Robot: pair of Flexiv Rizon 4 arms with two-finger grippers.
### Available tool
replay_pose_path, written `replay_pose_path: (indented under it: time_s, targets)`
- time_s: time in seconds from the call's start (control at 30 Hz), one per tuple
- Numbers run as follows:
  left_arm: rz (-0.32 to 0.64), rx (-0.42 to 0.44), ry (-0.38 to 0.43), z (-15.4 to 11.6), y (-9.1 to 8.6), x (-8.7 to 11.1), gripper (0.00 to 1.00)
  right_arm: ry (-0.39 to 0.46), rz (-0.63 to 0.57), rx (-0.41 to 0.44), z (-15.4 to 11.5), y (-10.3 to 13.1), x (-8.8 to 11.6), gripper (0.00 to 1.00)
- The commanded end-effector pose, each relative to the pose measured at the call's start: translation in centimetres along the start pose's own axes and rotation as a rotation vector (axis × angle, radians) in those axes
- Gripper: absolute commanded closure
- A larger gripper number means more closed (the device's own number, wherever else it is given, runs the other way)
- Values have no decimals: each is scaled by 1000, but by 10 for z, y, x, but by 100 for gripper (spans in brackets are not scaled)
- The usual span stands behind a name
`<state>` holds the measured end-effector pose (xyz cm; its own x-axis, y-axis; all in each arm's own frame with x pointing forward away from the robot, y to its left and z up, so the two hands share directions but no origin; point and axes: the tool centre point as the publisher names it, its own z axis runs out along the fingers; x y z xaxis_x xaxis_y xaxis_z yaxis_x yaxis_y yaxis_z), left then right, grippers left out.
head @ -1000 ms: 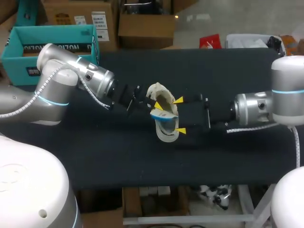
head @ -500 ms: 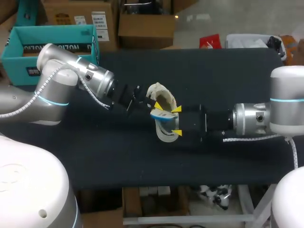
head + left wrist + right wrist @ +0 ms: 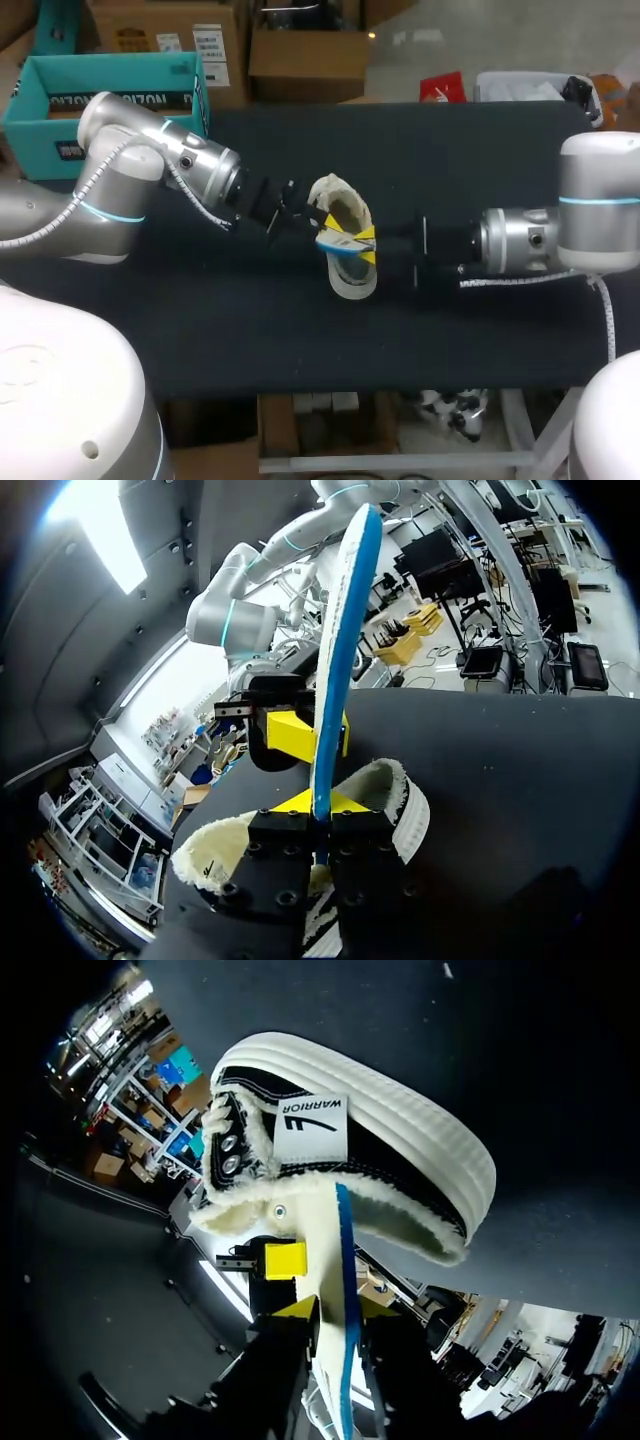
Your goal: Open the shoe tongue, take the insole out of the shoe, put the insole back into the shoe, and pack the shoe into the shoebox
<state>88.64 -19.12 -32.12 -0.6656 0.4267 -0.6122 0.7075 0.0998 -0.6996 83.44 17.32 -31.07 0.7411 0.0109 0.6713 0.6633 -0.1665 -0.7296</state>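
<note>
On the near stretch of the dark table (image 3: 300, 340) there was only bare cloth. Toward the middle lay a black shoe (image 3: 350, 285) with a white ribbed sole and a cream fleece lining.

Just over its opening was the insole (image 3: 335, 241), white with a blue rim, held on edge. Our right arm came in low from the right. The right gripper (image 3: 366, 245) had its yellow tips closing in on the insole, one on each face, not yet clamping it. Our left arm came in from the left, and the left gripper (image 3: 330, 228) pinched the same insole, with both fingers pressed to it.

In the left wrist view the insole ran ahead from between that gripper's fingers, and the right gripper's yellow tips were closing around it further along. In the right wrist view the insole ran from between the fingers toward the fleecy mouth of the shoe. We could not tell whether its far end sat inside.

Farthest away, by the table's far left corner, stood the teal shoebox (image 3: 40, 125), open at the top and well apart from the shoe.
</note>
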Motion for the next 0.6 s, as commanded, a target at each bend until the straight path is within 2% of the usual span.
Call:
replay_pose_path:
  time_s: [0.03,0.07,0.1,0.13,0.6]
  targets:
    - [1,4,-4,1,2,1,100,-7,1,-8,1,-1,2,81]
    - [1,4,-4,1,2,1,100,-7,1,-9,1,0,2,86]
    - [1,4,-4,1,2,1,100,-7,0,-11,0,0,2,98]
    - [1,4,-4,1,2,1,100,-6,0,-11,0,1,2,100]
    - [28,-10,12,0,11,0,100,-14,-28,-25,3,16,1,100]
